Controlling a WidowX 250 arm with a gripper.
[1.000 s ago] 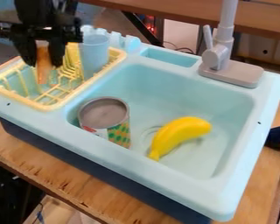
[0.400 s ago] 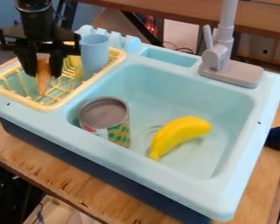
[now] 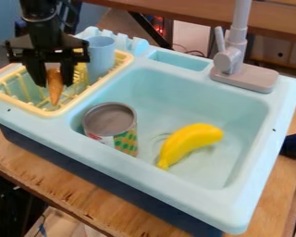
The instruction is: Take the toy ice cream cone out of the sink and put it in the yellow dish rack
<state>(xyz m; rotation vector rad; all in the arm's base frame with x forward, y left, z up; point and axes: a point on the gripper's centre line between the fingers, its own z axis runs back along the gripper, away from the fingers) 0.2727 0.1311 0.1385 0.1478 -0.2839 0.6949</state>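
Note:
The black gripper [image 3: 53, 83] hangs at the upper left over the yellow dish rack, shut on an orange carrot-like object [image 3: 55, 91]. Its tapered end points down, low over the front middle part of the rack [image 3: 54, 112]. Just right of the gripper, a light blue cup [image 3: 100, 58] stands at the rack's back. A grey-topped can [image 3: 109, 126] with a patterned label is at the left side of the sink basin. Farther right, a yellow banana [image 3: 190, 141] lies on the basin floor.
The light blue sink [image 3: 175, 190] has raised walls around its basin. At the back right stands a grey faucet [image 3: 237, 62], with a small recessed tray [image 3: 180, 60] to its left. A wooden table [image 3: 122, 210] supports the sink.
The gripper has come down and shifted to the right over the rack, carrying the orange object with it. The can, banana and cup have stayed in place.

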